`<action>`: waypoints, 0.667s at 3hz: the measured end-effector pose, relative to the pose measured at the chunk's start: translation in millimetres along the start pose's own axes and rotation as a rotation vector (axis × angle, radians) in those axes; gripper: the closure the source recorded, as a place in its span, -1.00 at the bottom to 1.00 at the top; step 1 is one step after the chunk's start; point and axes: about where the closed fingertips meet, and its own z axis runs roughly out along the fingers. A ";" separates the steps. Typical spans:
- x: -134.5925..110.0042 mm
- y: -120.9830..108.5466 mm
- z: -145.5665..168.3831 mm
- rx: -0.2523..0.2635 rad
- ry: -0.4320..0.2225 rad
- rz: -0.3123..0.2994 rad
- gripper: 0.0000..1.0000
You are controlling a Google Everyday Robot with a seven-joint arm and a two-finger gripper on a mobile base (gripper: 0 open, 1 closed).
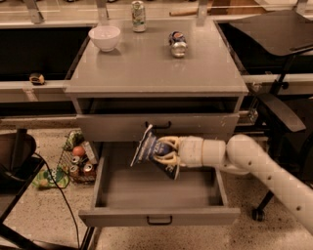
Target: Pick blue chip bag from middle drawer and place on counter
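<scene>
The blue chip bag (146,152) is crumpled dark foil with white lettering. My gripper (166,152) reaches in from the right, shut on the bag. It holds the bag above the open middle drawer (156,216), in front of the closed upper drawer (117,128). The drawer floor under the bag is bare. The counter (151,66) is the grey top slab above.
On the counter are a white bowl (104,37), a green can (139,10) at the back and a blue-and-silver soda can (177,43) lying on its side. A wire basket of cans (78,161) sits on the floor at left. A black chair (279,112) stands at right.
</scene>
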 end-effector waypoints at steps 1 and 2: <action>-79.5 -32.0 -5.9 -0.043 0.090 -0.255 1.00; -142.9 -67.1 -9.5 -0.070 0.209 -0.470 1.00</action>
